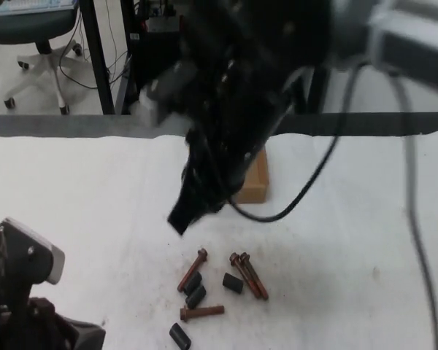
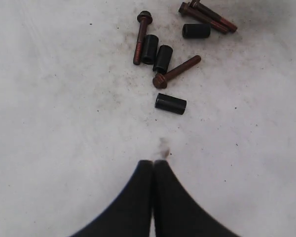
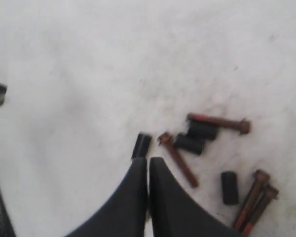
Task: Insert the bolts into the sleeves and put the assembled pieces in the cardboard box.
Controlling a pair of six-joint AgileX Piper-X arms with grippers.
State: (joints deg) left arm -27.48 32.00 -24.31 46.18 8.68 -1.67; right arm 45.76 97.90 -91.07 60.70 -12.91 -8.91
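Brown bolts [image 2: 140, 39]: four, loose on white cloth [image 2: 49, 123].
Black sleeves [image 2: 170, 103]: four, lying among the bolts, unfilled.
Cardboard box [image 1: 255, 179]: beyond the heap, partly behind an arm.
Left gripper [image 2: 153, 163]: fingers pressed together, empty.
Right gripper [image 3: 148, 160]: fingers together, empty, near the heap.

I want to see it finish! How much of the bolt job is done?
Nothing done yet: four bolts and four sleeves lie loose on the bench, none joined. Nothing in hand: left gripper and right gripper are shut, empty. Left: every insertion, then moving each into the cardboard box.
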